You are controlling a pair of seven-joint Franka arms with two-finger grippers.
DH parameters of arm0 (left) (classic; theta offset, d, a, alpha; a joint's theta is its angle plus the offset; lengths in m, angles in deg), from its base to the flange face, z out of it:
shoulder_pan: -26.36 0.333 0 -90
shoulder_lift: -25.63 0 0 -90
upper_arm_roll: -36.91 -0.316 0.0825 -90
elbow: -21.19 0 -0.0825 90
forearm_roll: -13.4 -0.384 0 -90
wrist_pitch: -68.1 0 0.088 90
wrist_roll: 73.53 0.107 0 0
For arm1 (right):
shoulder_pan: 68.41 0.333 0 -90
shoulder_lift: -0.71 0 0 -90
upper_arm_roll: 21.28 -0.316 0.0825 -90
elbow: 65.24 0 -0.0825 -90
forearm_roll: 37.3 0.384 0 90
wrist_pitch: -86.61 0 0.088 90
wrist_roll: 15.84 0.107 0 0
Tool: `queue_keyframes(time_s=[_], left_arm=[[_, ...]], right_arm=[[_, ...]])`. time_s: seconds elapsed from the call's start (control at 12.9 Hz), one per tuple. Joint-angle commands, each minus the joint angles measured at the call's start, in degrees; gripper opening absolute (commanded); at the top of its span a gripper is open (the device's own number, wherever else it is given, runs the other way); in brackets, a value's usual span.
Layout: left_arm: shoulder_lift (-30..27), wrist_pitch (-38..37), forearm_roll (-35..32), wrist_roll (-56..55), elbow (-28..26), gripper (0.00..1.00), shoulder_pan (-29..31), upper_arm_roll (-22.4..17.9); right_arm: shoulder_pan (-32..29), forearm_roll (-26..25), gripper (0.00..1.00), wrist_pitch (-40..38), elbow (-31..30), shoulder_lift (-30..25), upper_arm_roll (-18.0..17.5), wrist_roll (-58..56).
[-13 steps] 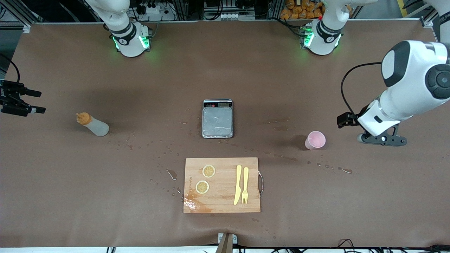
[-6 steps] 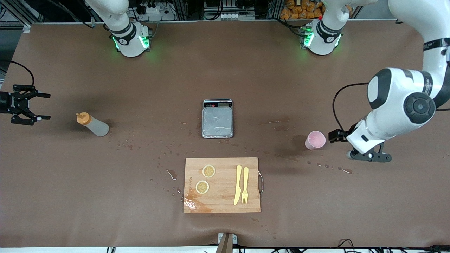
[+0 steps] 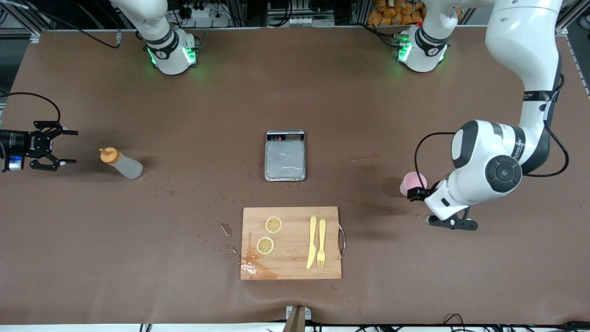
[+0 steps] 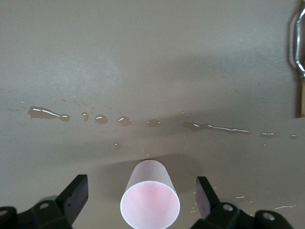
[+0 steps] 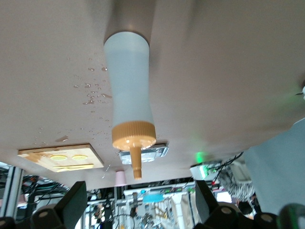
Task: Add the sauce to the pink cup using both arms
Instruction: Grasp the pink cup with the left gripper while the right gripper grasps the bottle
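The sauce bottle (image 3: 124, 166), greyish-white with an orange cap (image 3: 108, 155), stands on the table toward the right arm's end. My right gripper (image 3: 69, 147) is open and empty, level with the cap and a short gap away from it. In the right wrist view the bottle (image 5: 127, 90) points its nozzle between the open fingers (image 5: 71, 200). The pink cup (image 3: 412, 182) stands upright toward the left arm's end. My left gripper (image 3: 421, 205) is open, above the cup. In the left wrist view the cup (image 4: 150, 202) sits between the fingers (image 4: 76, 193), untouched.
A grey scale (image 3: 285, 156) sits mid-table. A wooden cutting board (image 3: 292, 240) nearer the camera holds two lemon slices (image 3: 274, 224), a yellow knife and a fork (image 3: 321, 243). Liquid drops (image 4: 47, 113) streak the brown table near the cup and beside the board.
The left arm has swung in and lowered its open gripper toward the pink cup. The right gripper has moved in from the table edge toward the bottle. Cup and bottle have not moved.
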Motion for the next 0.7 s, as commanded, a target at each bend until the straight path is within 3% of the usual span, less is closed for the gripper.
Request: queue_keyframes(time_s=[0.0,0.31,0.62], left_arm=[[0.6,-0.9,-0.8,0.0,-0.3,1.00,0.8,-0.3],[0.0,-0.7,-2.3,0.1,-6.5,1.00,1.1,-0.5],[-0.6,-0.7,-2.4,0.2,-8.5,1.00,2.1,-0.4]], right_arm=[[-4.3,1.9,1.00,-2.0,5.1,6.0,-1.2,1.2],[-4.8,4.0,1.00,-1.9,5.0,10.3,-1.2,-3.6],[-3.7,4.5,1.00,-1.6,5.1,14.9,-1.3,-10.3]])
